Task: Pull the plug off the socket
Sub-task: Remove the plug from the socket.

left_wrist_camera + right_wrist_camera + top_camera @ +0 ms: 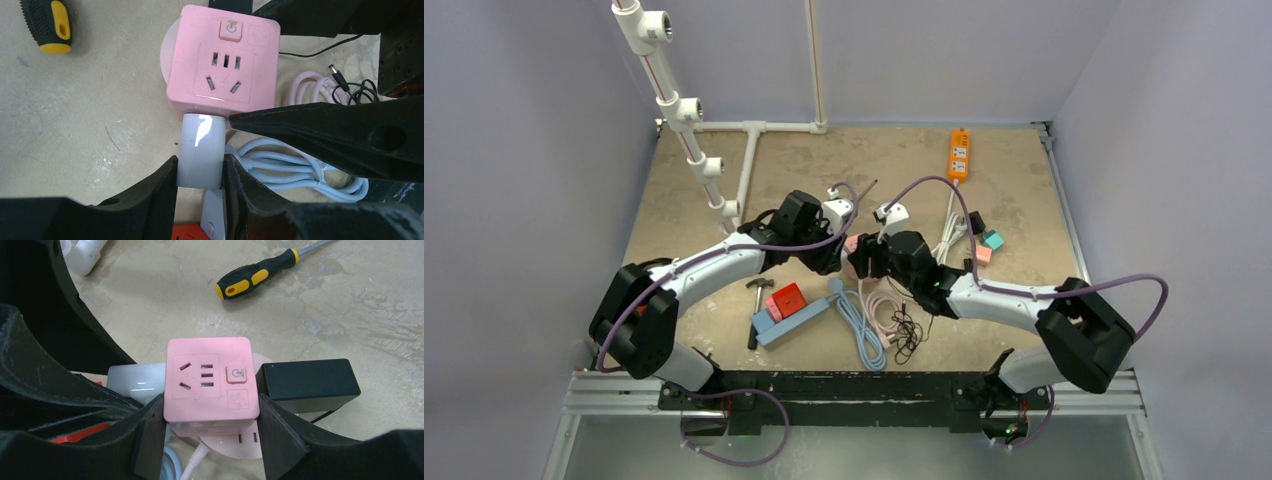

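While the white plug [200, 150] sits seated in the pink cube socket [222, 65] mid-table [704, 200], the left gripper [200, 172] clamps the plug body and the right gripper [210, 417] clamps the socket's sides. A black adapter [310, 382] adjoins the opposite face.

Socket cube [207, 380]: pink plastic, smooth, semi-gloss.
Plug [200, 150]: pale plastic, glossy.
Tabletop [75, 125]: beige, matt, rough, scuffed.
Screwdriver [255, 276]: rubbery matt handle, bare metal shaft.

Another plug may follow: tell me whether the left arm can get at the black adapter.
Probably not: the left pincer is shut on the white plug, and the black adapter sits across the pink socket cube.
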You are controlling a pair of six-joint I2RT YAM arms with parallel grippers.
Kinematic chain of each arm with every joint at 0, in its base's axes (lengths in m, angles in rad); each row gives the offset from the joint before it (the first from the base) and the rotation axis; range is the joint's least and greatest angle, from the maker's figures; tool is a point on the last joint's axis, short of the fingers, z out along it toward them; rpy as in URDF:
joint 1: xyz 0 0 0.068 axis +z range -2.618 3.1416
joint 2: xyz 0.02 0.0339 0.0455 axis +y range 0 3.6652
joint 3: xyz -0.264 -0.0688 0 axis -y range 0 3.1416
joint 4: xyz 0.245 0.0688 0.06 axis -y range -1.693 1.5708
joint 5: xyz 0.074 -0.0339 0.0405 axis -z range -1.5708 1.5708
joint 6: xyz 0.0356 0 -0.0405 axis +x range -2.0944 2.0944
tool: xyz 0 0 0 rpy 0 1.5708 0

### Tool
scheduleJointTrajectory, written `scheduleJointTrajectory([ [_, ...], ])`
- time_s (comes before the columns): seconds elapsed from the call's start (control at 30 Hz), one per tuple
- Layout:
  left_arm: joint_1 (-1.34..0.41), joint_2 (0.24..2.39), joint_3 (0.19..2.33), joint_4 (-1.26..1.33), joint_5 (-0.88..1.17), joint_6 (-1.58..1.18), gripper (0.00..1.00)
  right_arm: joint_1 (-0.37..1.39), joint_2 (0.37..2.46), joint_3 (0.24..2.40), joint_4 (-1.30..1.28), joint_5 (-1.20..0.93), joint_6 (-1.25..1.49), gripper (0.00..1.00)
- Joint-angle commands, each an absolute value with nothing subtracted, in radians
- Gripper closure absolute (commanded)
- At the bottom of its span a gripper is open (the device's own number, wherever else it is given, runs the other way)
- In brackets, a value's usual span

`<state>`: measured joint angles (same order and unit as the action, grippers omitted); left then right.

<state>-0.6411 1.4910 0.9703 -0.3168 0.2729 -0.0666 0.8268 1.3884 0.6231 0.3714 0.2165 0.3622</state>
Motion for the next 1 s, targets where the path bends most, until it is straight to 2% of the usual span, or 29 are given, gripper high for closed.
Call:
scheduleJointTrajectory([
  [0.0,-0.627,1.457,0.981,-0.266,0.247,-0.069,1.0,0.828,1.441,0.681,0.289,0.335,0.399,1.0],
  [0.17,-0.641,1.454,0.98,-0.265,0.275,-0.069,1.0,0.828,1.487,0.708,0.265,0.362,0.413,1.0],
  [0.3,-0.638,1.453,0.994,-0.286,0.201,-0.072,1.0,0.828,1.465,0.691,0.294,0.348,0.381,1.0],
  [0.57,-0.579,1.48,1.012,-0.309,0.147,-0.082,1.0,0.828,1.361,0.619,0.406,0.171,0.29,1.0],
  [0.97,-0.534,1.495,1.016,-0.313,0.147,-0.076,1.0,0.829,1.287,0.585,0.429,0.095,0.247,1.0],
])
